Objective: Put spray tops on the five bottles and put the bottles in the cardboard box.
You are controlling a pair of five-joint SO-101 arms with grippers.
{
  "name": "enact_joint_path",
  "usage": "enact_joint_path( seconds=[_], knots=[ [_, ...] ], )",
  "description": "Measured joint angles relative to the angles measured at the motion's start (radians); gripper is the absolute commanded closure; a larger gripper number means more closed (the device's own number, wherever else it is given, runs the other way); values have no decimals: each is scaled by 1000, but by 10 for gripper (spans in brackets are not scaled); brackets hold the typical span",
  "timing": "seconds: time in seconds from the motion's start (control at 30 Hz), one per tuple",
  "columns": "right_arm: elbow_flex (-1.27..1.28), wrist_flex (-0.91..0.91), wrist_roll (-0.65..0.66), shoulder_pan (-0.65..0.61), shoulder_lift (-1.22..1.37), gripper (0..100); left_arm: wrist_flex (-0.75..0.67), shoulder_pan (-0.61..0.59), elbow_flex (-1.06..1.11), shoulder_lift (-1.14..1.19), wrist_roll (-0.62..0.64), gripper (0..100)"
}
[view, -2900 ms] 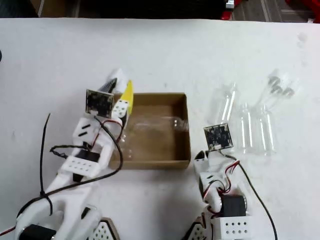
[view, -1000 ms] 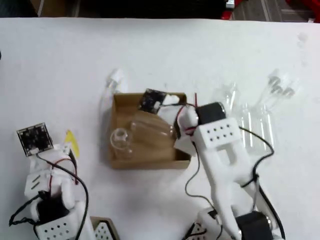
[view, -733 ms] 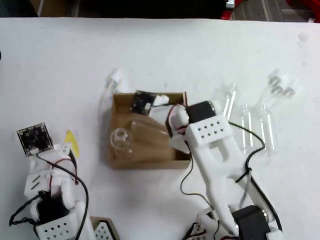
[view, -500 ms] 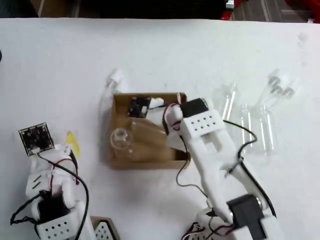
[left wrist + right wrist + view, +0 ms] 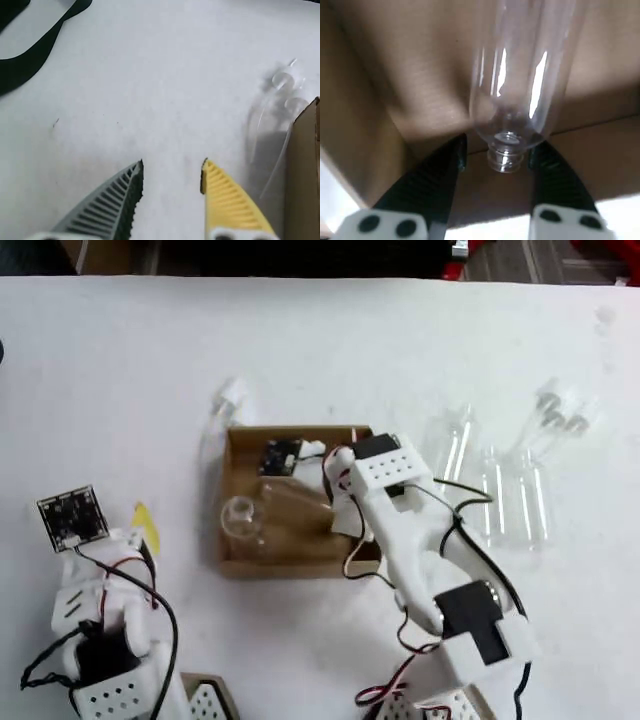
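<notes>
**Item 1, left gripper** [image 5: 172, 167]: 2.9 s ago it hung over the 10 o'clock corner of the cardboard box [image 5: 228, 540]. It is now drawn back to the table's 7 o'clock, well apart from the box.

**Item 2, right gripper** [image 5: 495, 150]: was parked off the box's 4 o'clock corner. It is now reached into the box, jaws either side of the bottle [image 5: 520, 90] neck. Over the last sec. the wrist slid from the 1 o'clock edge twd 12, and the elbow folded in nearer the box.

**Item 3, bottle:** was lying across the box. It is now skewed, a separate clear thing showing by the 9 o'clock wall.

**Item 4, spray top** [image 5: 232, 393]: prev. under the L arm, now uncovered at the box's 11 o'clock.
</notes>
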Motion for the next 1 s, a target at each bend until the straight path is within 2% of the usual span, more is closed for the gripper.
enact_joint_path(
  seconds=[0.2, 0.4, 0.5, 0.67, 0.8, 1.0],
  knots=[
    [0, -46, 3, 32, 44, 985, 0, 0, 0, 0, 0, 819],
    [-55, -58, 2, 83, 20, 978, -52, 0, 0, 0, 0, 819],
    [-104, -25, 0, 87, -31, 978, -115, 0, 0, 0, 0, 817],
    [-193, 54, 2, 20, -60, 978, -281, 9, 0, 0, 0, 816],
    [-308, 123, 3, -3, -63, 979, -442, 107, 0, 0, 0, 815],
    [-465, 265, -20, -38, -63, 979, -603, 293, -2, 0, 23, 815]
  ],
)
